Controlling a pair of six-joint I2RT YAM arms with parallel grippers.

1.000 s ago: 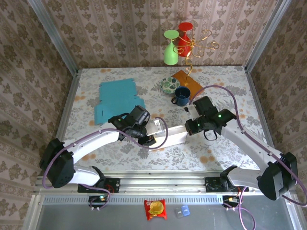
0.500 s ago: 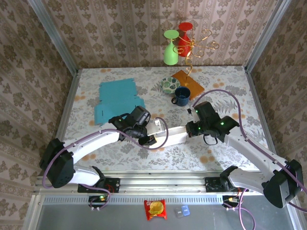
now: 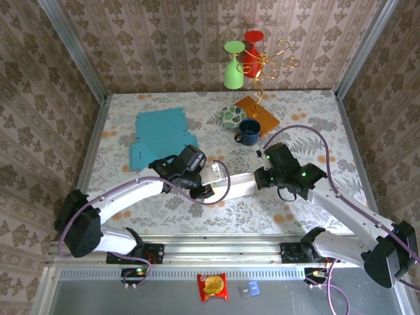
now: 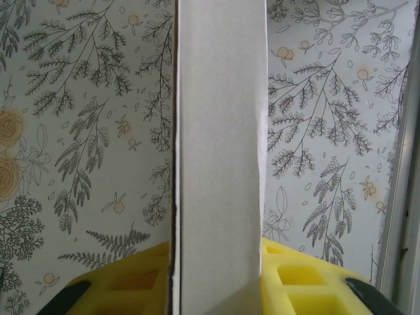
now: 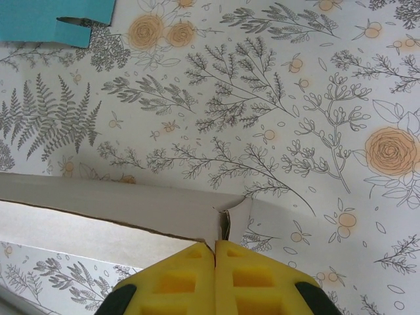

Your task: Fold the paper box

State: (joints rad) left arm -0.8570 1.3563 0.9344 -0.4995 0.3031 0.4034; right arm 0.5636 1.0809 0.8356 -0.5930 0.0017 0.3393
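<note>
The paper box [image 3: 239,186] stretches between the two claws, with the left gripper [image 3: 209,191] at its left end and the right gripper [image 3: 261,178] at its right end. Beyond the left gripper a flat cardboard sheet [image 3: 157,134] lies on the table [image 3: 308,111]. Beyond the right gripper stands a mug [image 3: 249,131], with a saucer [image 3: 230,117] just behind it.

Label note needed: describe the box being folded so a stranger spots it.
On the floral table, look centre-front between the left gripper and right gripper. The white paper box is held at both ends; the other cardboard, a teal sheet, lies flat back left.
</note>
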